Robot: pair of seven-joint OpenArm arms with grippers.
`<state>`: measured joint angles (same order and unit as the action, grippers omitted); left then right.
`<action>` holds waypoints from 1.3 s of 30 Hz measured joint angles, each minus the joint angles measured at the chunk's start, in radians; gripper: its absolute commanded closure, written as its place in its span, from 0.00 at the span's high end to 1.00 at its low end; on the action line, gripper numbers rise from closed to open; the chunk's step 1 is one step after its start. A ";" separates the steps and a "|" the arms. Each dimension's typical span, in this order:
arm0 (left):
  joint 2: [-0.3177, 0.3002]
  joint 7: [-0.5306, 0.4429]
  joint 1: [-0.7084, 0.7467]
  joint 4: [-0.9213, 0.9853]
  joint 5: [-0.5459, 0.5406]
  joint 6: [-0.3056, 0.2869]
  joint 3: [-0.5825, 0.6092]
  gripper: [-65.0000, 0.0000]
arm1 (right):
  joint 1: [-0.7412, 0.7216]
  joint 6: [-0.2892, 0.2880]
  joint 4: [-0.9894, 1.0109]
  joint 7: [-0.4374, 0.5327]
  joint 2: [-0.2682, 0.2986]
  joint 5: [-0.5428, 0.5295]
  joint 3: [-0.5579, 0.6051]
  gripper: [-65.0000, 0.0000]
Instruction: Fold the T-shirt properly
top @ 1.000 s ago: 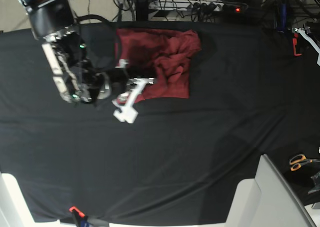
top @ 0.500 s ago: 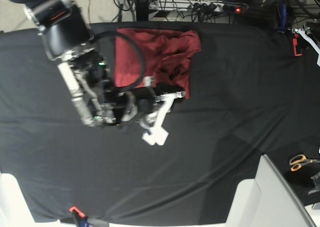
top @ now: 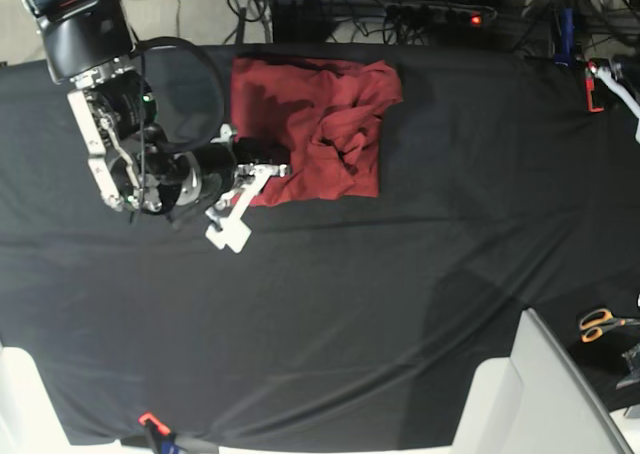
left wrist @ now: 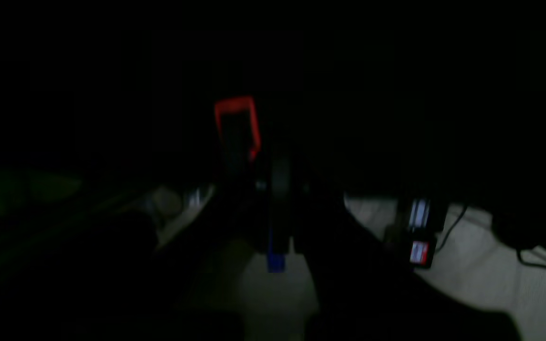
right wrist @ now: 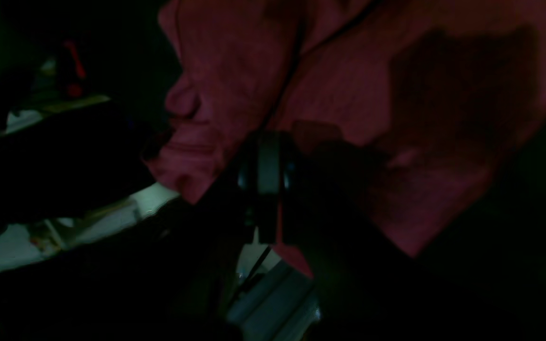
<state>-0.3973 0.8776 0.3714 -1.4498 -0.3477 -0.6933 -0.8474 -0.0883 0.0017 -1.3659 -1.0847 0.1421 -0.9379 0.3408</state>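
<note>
T-shirt (top: 310, 129), brick-red and folded into a rough rectangle with a bunched ridge toward its right side, lies near the far edge of the black-draped desk (top: 400, 304). The right gripper (top: 272, 171) sits at its lower left edge, jaws pressed together (nothing visibly pinched). The left gripper's jaws are likewise pressed together.

Table (top: 420, 274) draped in a black tablecloth (top: 330, 314), the cloth wrinkling in long diagonal creases across its middle; the T-shirt (top: 320, 124) is lying directly on the cloth toward 12 o'clock, bunched and creased along its 3 o'clock half; orange-handled scissors (top: 598, 323) are resting near the 4 o'clock edge; a small red clamp (top: 148, 420) is sitting at the 7 o'clock edge.
</note>
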 measured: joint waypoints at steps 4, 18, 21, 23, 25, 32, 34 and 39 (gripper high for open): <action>0.023 0.005 0.000 0.000 0.003 0.000 -0.001 0.00 | 0.001 0.002 0.060 0.029 -0.006 0.008 0.002 0.00; 0.024 0.005 0.006 0.000 0.003 0.000 0.000 0.00 | -0.050 0.002 0.188 0.042 -0.076 0.006 0.003 0.01; 0.023 0.005 0.008 0.000 0.005 0.000 -0.001 0.00 | -0.052 0.002 0.191 0.042 -0.081 0.008 0.003 0.01; 0.023 0.005 0.008 0.000 0.003 0.000 -0.002 0.00 | -0.058 0.002 0.196 0.042 -0.093 0.011 0.003 0.01; 0.024 0.005 0.008 0.000 0.004 0.000 -0.002 0.00 | -0.069 0.002 0.219 0.043 -0.106 0.003 0.003 0.01; 0.023 0.005 0.008 0.000 0.004 0.000 -0.002 0.00 | -0.083 0.002 0.269 0.046 -0.129 0.008 0.003 0.01; 0.024 0.005 0.008 0.000 0.004 0.000 -0.002 0.00 | -0.090 0.002 0.269 0.045 -0.142 0.008 0.003 0.01; 0.023 0.005 0.008 0.000 0.004 0.000 -0.002 0.00 | -0.102 0.002 0.278 0.045 -0.188 0.002 0.003 0.00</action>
<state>-0.3740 0.8822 0.3798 -1.4498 -0.3439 -0.6930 -0.8494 -0.1902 0.0032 -1.0874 -1.0393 -0.0460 -0.9356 0.3443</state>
